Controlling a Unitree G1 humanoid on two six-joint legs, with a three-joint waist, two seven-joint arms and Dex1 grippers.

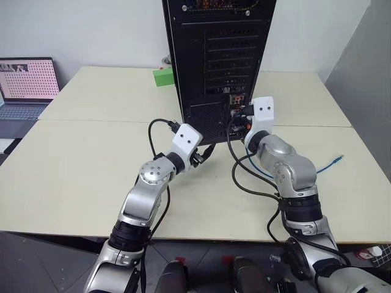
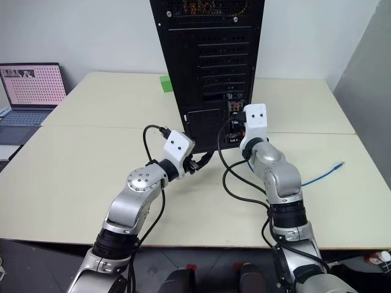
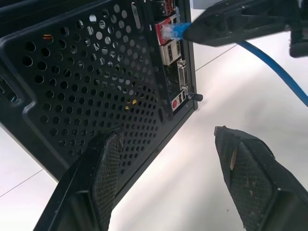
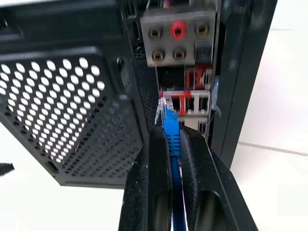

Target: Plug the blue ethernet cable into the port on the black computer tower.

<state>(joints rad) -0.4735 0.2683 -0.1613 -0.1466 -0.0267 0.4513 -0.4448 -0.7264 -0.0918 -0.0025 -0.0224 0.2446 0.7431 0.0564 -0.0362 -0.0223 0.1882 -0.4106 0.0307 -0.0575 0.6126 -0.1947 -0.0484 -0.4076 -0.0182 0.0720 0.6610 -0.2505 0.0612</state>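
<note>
Right end effector (image 4: 174,137) clamps blue ethernet cable (image 4: 172,126); left end effector (image 3: 168,159) released.

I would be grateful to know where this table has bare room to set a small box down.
Bare: the cream table left of the left gripper, towards the laptop. Crowded: the black metal computer tower, where the right gripper holds the light-blue ethernet cable; its other end trails right.
</note>
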